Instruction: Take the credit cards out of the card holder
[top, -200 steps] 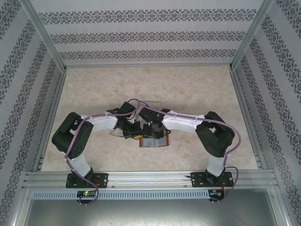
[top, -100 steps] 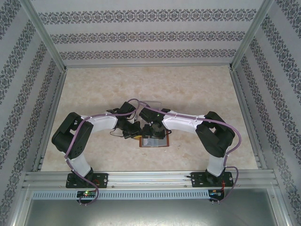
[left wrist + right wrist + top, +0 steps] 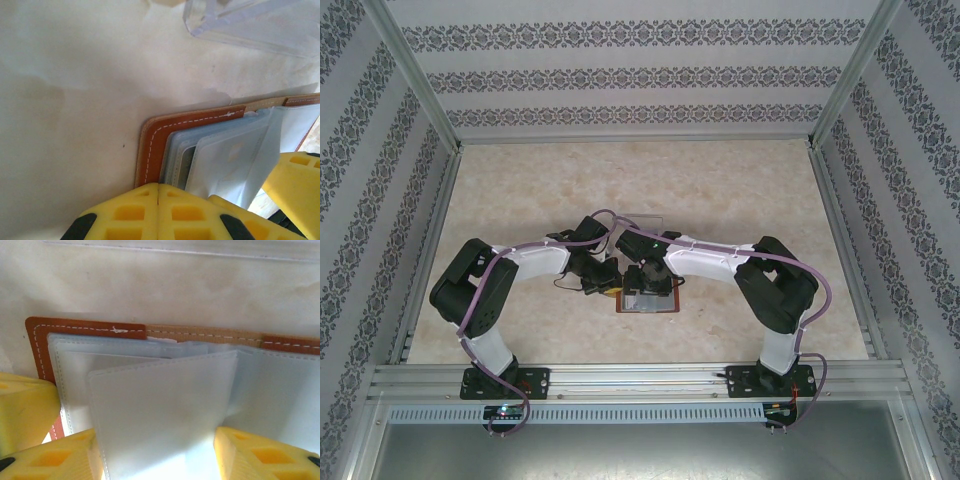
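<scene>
You have a pale marbled table [image 3: 520, 190] boxed in by patterned walls [image 3: 640, 75] and a metal frame. Two arms meet at its middle. One clear tray [image 3: 260, 25] lies beyond them, partly hidden by the arms. One card holder [image 3: 650, 300] lies open, flat on the table under both wrists. Your left gripper [image 3: 158, 200] is closed, fingers pressed together at the holder's left edge. Your right gripper [image 3: 160, 460] stands spread, straddling a cloudy sleeve [image 3: 165, 410]. The credit cards cannot be counted, because the sleeves blur them.
</scene>
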{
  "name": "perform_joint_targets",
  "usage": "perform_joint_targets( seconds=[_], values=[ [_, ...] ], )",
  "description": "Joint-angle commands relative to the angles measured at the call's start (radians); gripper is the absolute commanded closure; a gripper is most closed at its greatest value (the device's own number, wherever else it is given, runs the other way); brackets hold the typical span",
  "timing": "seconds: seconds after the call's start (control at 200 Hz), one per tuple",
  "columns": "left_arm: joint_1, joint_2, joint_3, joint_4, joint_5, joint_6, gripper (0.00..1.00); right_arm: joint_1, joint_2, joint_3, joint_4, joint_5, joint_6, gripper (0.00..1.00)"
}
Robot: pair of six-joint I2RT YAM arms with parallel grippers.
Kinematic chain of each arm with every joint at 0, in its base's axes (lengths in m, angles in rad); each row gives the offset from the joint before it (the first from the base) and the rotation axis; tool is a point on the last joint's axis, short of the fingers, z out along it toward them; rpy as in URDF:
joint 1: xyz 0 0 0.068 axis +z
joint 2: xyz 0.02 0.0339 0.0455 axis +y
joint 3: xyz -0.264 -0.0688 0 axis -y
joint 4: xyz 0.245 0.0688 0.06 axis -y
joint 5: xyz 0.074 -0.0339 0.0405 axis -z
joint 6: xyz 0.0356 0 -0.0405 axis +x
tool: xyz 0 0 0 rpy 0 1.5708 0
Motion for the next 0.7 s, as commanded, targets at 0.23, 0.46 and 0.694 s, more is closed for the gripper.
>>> perform_joint_targets(
  seconds=[0.23,0.46,0.694],
  values=[
    [-0.016,-0.011,-0.007,-0.044,-0.010,0.006,0.94,0.012,-0.035,-0.004,-0.086,0.069,-0.014,0.46],
    [-0.015,-0.019,0.000,-0.053,-0.012,0.006,0.94,0.007,-0.078,-0.013,-0.117,0.092,-0.019,0.53],
    [-0.016,-0.035,0.018,-0.077,-0.015,0.009,0.94,-0.014,-0.115,-0.048,-0.129,0.110,-0.026,0.59]
  ],
)
